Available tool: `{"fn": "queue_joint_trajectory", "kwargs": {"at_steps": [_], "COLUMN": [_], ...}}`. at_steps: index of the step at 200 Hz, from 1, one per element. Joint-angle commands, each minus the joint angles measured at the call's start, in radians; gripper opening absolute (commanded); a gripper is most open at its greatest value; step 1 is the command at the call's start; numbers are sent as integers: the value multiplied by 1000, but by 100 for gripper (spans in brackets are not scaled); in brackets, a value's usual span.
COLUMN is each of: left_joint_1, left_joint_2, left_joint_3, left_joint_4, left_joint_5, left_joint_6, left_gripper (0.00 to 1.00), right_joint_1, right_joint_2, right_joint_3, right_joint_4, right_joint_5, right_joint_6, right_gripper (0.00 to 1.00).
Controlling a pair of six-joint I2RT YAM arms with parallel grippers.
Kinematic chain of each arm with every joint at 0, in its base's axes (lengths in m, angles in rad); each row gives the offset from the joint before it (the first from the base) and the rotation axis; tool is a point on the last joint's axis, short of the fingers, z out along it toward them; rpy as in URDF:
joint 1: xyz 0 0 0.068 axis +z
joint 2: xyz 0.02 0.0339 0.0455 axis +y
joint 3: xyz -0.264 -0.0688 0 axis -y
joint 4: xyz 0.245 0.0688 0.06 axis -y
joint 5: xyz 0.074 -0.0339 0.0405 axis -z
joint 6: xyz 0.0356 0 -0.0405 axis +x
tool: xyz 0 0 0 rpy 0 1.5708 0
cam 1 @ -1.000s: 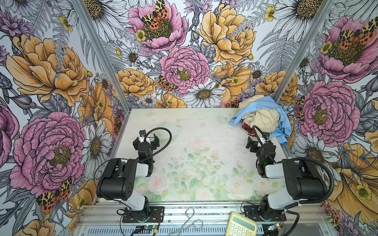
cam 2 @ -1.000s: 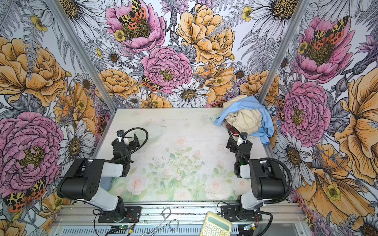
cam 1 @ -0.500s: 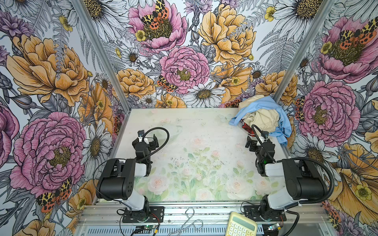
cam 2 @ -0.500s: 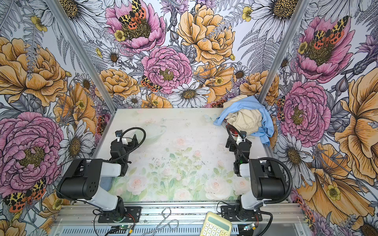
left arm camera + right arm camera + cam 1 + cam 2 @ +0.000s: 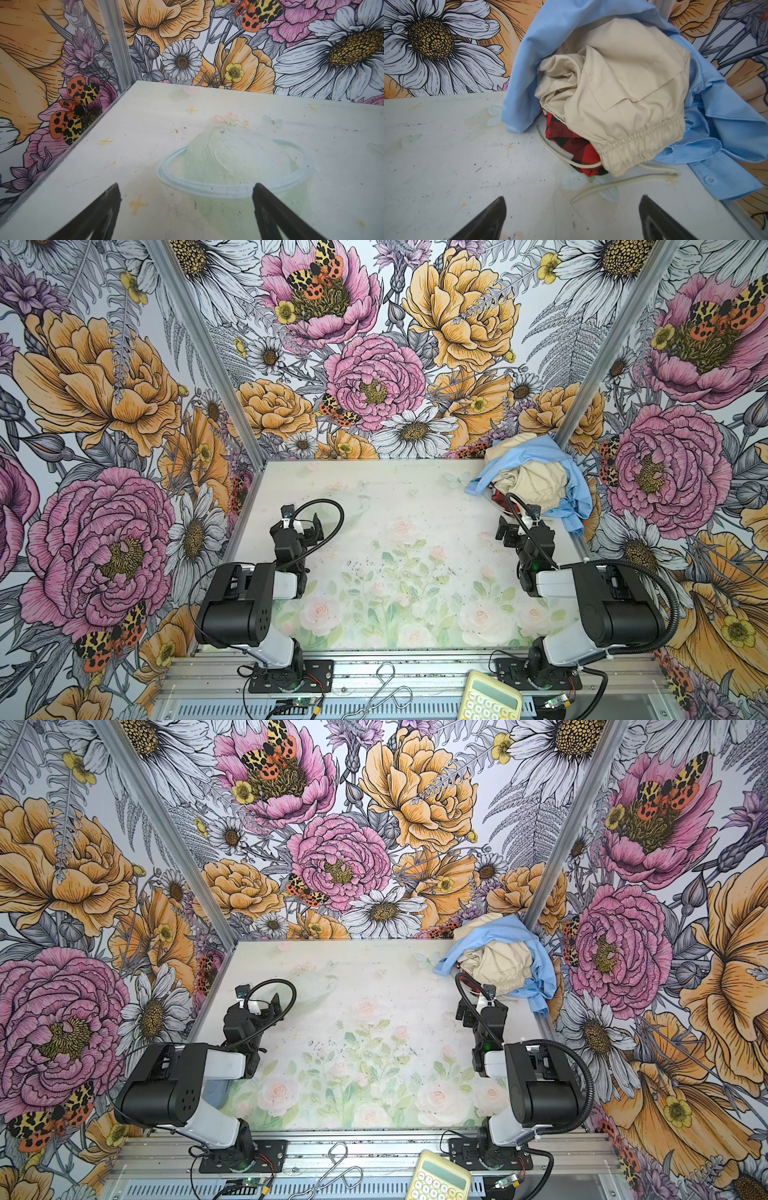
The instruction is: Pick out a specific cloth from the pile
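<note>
Peeking from under the beige garment (image 5: 623, 93) in the far-right corner pile (image 5: 536, 479), the cloth (image 5: 571, 143) (mostly buried) lies ahead of the right gripper (image 5: 572, 199), jaws apart, empty; the left gripper (image 5: 186, 186) gapes too, well away.

Bare table (image 5: 446, 166) before the cloth (image 5: 571, 142), beige garment (image 5: 623, 93) overhanging it — cord (image 5: 591, 190) across the approach

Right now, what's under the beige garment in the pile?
A red and black plaid cloth pokes out from under the beige garment by its elastic hem, a cream cord lying across it. The rest of the plaid is covered.
</note>
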Motion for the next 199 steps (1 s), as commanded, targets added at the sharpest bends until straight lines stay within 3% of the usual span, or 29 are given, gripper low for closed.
{"fn": "queue_joint_trajectory", "kwargs": {"at_steps": [1, 11, 21, 44, 53, 66, 86, 92, 103, 114, 132, 153, 182, 199], "left_joint_1": [-93, -162, -194, -237, -242, -264, -340, -356, -384, -412, -407, -372, -350, -355], "left_joint_2": [-166, -255, -332, -382, -353, -289, -231, -234, -270, -316, -335, -304, -296, -283], "left_joint_3": [34, 101, 173, 451, 590, 800, 979, 974, 898, 780, 657, 709, 710, 710], "left_joint_4": [-137, -284, -405, -726, -886, -1127, -1378, -1384, -1309, -1140, -901, -890, -890, -890], "left_joint_5": [-192, -274, -236, -50, 79, 229, 252, 285, 351, 433, 677, 789, 771, 759], "left_joint_6": [56, 69, 33, -40, -54, -4, 170, 219, 273, 257, 174, 38, -3, -19], "left_gripper": [99, 99, 99, 99, 99, 99, 99, 99, 99, 99, 99, 99, 99, 99], "right_joint_1": [13, 18, 22, 25, 26, 25, 46, 74, 108, 110, 109, 109, 109, 109], "right_joint_2": [-4, -5, -4, -6, -7, -26, -70, -96, -171, -228, -230, -167, 2, 108], "right_joint_3": [1, -6, -9, -20, -40, -70, -88, -62, 33, 169, 350, 499, 651, 729], "right_joint_4": [31, 44, 47, 72, 104, 148, 144, 79, -203, -498, -773, -942, -1089, -1139], "right_joint_5": [32, 45, 58, 86, 117, 180, 204, 275, 345, 336, 267, 225, 201, 147], "right_joint_6": [-15, -17, -18, -13, -2, 19, -6, -14, -14, 28, 59, 80, 126, 178], "right_gripper": [99, 99, 99, 99, 99, 99, 97, 97, 96, 93, 93, 90, 81, 69]}}
